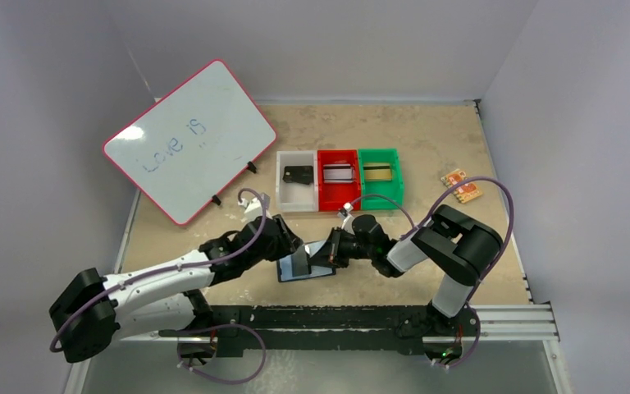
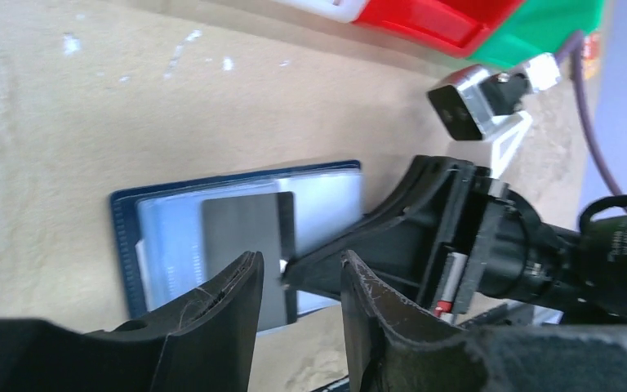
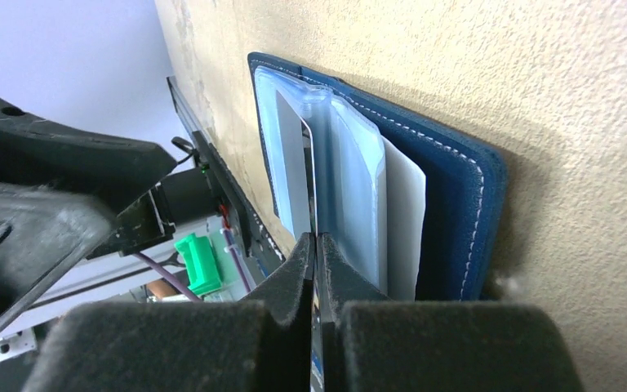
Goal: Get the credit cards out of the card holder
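Overhead, the card holder [image 1: 299,268] lies open by the worktop's near edge, mid-width, between both arms; 3 bins [image 1: 338,205] behind it hold cards.

From the left wrist, the left gripper [image 2: 300,269] hangs spread over it.

From the right wrist, the right gripper [image 3: 317,241] is pressed together on a card [image 3: 292,171]. The step is extraction, I judge; next comes the left gripper's move down to the holder.

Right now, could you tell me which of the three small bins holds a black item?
The white bin, leftmost in the row and closest to the whiteboard; the red bin and green bin beside it hold lighter contents.
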`<state>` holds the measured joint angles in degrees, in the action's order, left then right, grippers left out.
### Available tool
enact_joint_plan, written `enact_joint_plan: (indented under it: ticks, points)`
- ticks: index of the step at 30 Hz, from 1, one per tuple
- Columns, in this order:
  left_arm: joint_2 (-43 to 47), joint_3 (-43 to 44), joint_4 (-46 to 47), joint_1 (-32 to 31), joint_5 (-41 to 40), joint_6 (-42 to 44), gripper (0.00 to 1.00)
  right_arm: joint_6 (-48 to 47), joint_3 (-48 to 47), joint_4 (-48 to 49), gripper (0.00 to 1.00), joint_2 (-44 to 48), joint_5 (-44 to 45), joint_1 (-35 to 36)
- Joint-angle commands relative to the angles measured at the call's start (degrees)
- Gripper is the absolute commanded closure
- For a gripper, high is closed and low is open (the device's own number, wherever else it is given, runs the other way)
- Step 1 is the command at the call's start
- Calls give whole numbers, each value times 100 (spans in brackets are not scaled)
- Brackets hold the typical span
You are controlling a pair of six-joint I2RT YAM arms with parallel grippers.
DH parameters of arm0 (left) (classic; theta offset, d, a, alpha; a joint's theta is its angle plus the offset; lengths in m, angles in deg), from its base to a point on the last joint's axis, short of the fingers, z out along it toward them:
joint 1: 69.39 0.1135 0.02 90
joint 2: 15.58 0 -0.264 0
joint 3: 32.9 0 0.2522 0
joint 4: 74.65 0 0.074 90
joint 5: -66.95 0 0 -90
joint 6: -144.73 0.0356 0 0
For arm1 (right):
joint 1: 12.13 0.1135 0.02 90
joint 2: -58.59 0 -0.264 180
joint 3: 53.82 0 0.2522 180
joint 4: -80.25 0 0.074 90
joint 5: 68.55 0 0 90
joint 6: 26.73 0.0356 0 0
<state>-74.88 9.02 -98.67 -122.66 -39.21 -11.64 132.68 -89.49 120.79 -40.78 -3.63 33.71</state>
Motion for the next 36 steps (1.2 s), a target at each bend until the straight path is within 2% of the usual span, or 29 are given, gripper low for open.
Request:
enact_joint_plan:
  ticks: [1, 7, 17, 25, 36]
  points:
    - [-372, -59, 750, 11, 423, 47, 61, 28, -2, 104, 100, -38, 27, -14]
    - [-1043, -107, 823, 10, 395, -87, 64, 24, 23, 77, 100, -20, 39, -15]
    - [-1255, -190, 555, 15, 217, -28, 66, 13, 9, -15, 100, 5, 38, -28]
    - [-1201, -50, -288, 10, -330, 56, 69, -2, 9, -268, 100, 277, 161, -32]
    - [-1173, -78, -330, 10, -362, 175, 70, -136, 37, -789, 100, 631, 312, -112]
